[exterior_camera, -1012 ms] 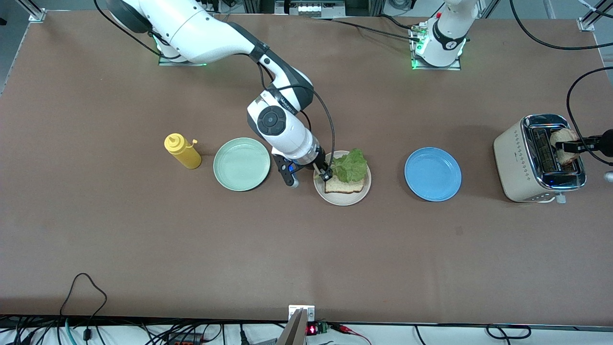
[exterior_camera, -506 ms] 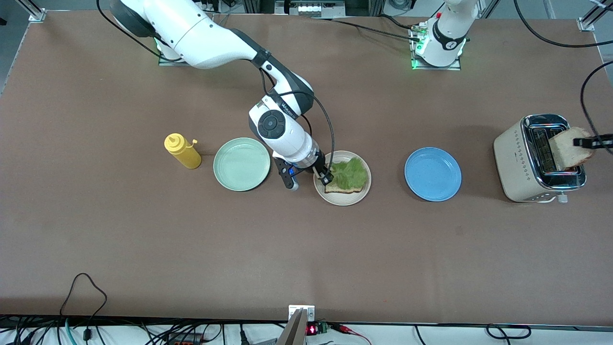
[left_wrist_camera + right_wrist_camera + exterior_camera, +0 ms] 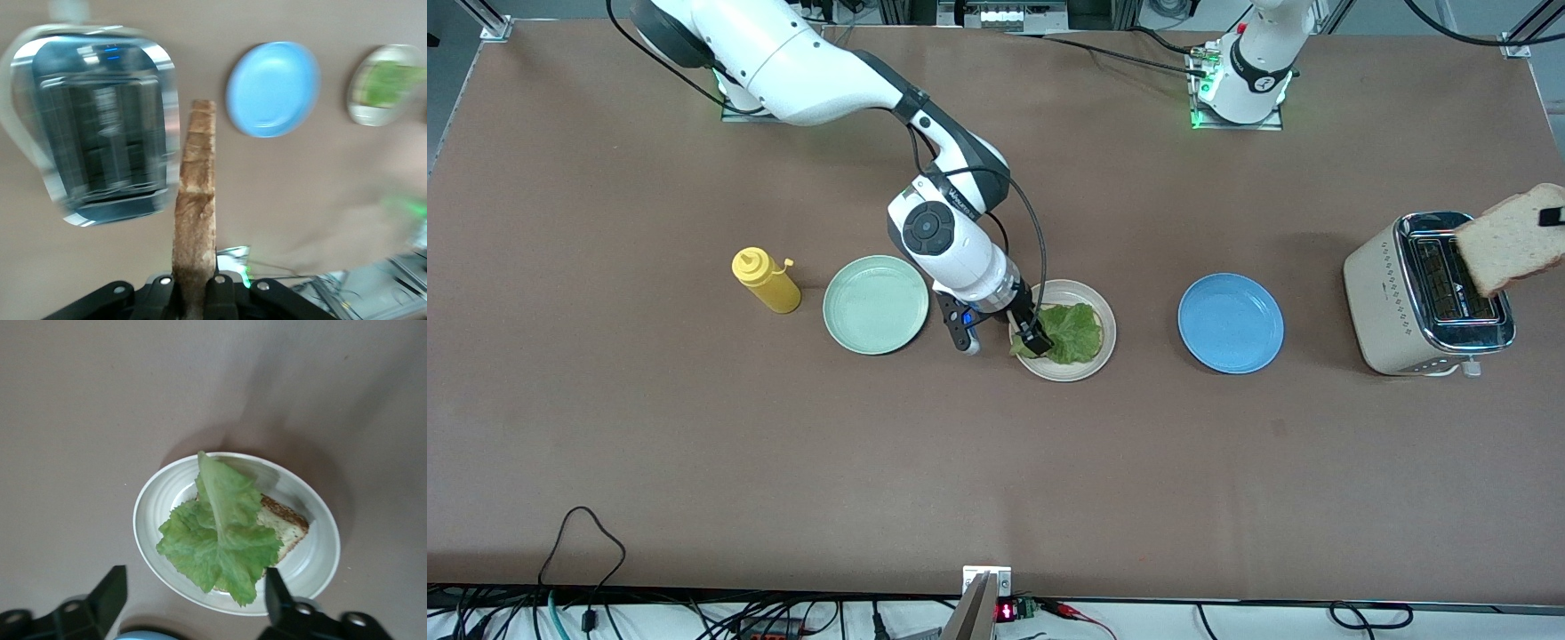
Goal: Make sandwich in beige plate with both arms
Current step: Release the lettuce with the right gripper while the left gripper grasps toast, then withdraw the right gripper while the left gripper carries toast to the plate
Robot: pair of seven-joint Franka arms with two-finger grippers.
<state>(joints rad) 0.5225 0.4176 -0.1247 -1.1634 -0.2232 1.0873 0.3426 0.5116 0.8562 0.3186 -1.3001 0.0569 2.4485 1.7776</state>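
Lifted clear of the toaster (image 3: 1427,293), one bread slice (image 3: 1513,238) sits pinched in the left gripper (image 3: 193,300); right gripper (image 3: 190,603), fingers spread, hovers over one lettuce leaf (image 3: 1071,332) atop one slice on the beige plate (image 3: 1103,311), between two other plates at its 3 and 9 o'clock.

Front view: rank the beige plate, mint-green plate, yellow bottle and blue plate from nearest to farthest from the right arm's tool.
Right tool, open:
1. Beige plate, directly under it, holding bread and lettuce.
2. Mint-green plate, beside it toward the right arm's end.
3. Blue plate, toward the left arm's end.
4. Yellow bottle, past the mint-green plate.
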